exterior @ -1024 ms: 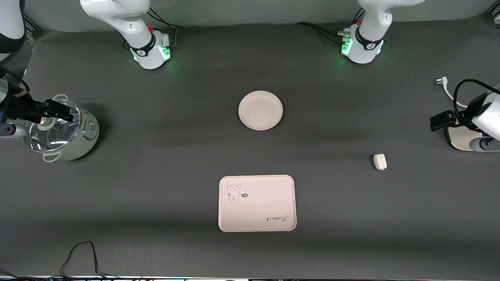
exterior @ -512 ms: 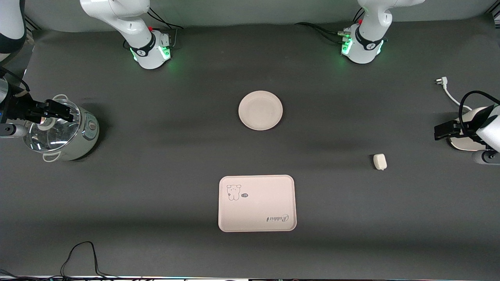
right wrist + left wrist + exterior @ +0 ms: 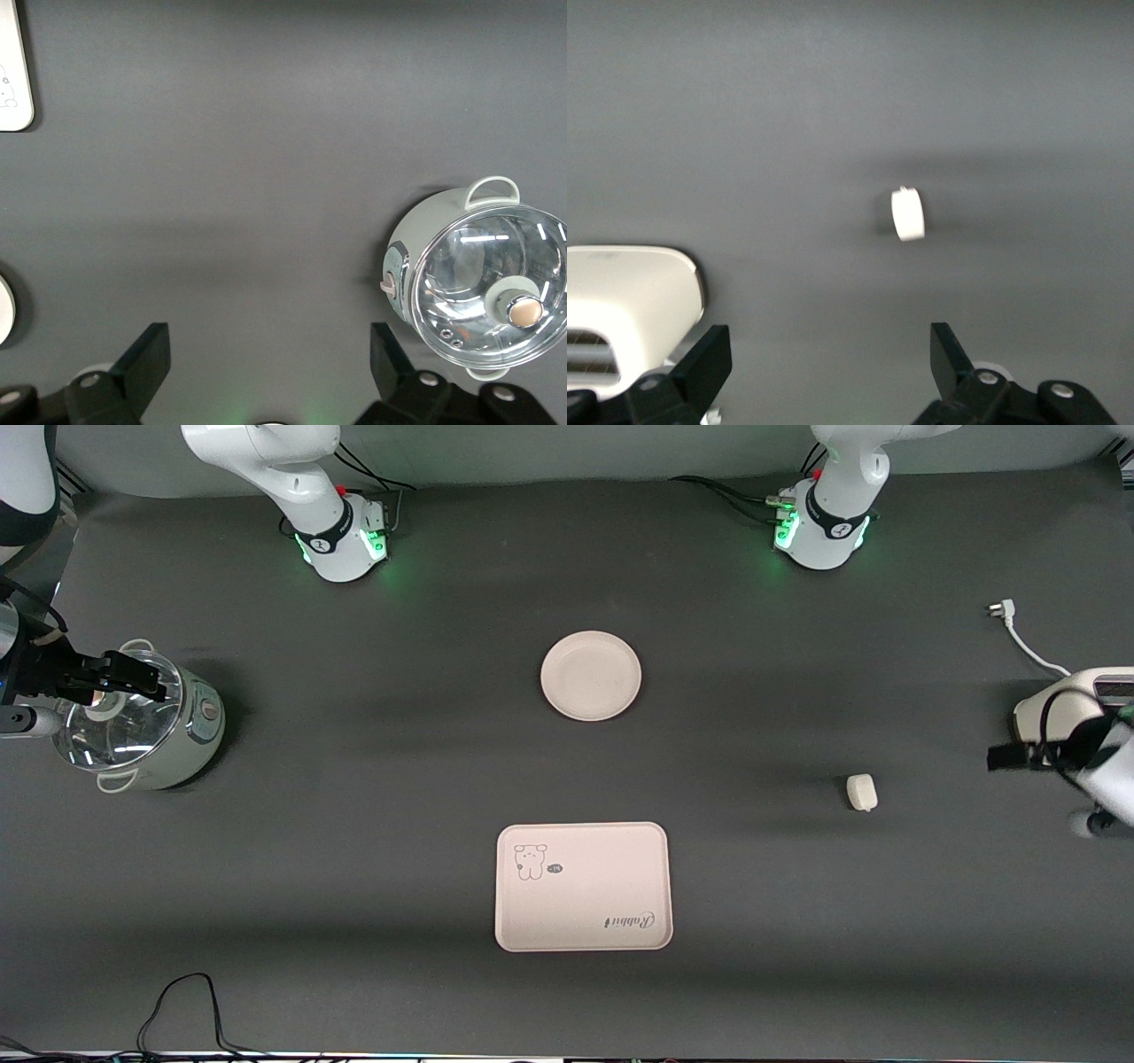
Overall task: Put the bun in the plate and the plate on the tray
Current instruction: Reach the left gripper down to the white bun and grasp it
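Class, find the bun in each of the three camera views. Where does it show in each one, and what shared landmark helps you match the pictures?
Front view: the bun lies on the dark table toward the left arm's end, nearer the camera than the plate.
Left wrist view: the bun sits alone on the mat, ahead of the open left gripper.
Right wrist view: not in it.
Shared landmark: the white appliance.

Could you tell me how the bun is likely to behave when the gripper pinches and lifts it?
The bun is small and rounded, so it is probably light and may roll or slip if nudged off-centre. Its smooth, plain surface suggests little grip. The left gripper stands open well wider than it; a gentle, centred pinch seems wise.
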Controlling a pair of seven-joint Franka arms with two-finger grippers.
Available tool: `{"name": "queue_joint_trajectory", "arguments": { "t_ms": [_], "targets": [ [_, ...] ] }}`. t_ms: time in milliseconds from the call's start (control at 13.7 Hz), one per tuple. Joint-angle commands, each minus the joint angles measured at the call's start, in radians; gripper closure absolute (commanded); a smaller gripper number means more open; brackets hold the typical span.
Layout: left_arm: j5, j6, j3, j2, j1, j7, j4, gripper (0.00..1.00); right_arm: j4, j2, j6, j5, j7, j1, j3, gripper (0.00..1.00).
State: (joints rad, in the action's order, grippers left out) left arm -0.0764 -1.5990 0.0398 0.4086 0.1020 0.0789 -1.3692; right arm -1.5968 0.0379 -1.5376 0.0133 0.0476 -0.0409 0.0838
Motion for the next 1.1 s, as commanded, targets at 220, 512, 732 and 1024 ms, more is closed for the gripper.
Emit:
{"name": "queue_joint_trajectory", "arguments": {
  "t_ms": [220,512,732,1024],
  "targets": [
    [-0.013,-0.26,0.003,0.102,-0.03,-0.072,-0.175,0.0,-0.014,-0.021,0.002,-0.01,0.021,-0.001,0.004,0.0],
    [-0.013,-0.384,0.005,0.154,-0.038,-0.117,-0.263,0.0,-0.02,-0.021,0.001,-0.01,0.021,-0.001,0.004,0.0],
    [-0.013,-0.395,0.008,0.153,-0.074,-0.206,-0.327,0.0,-0.022,-0.023,0.001,-0.01,0.021,-0.001,0.004,0.0],
    [-0.011,-0.414,0.008,0.177,-0.091,-0.231,-0.353,0.0,-0.023,-0.023,0.001,-0.01,0.02,-0.001,0.004,0.0]
  ]
}}
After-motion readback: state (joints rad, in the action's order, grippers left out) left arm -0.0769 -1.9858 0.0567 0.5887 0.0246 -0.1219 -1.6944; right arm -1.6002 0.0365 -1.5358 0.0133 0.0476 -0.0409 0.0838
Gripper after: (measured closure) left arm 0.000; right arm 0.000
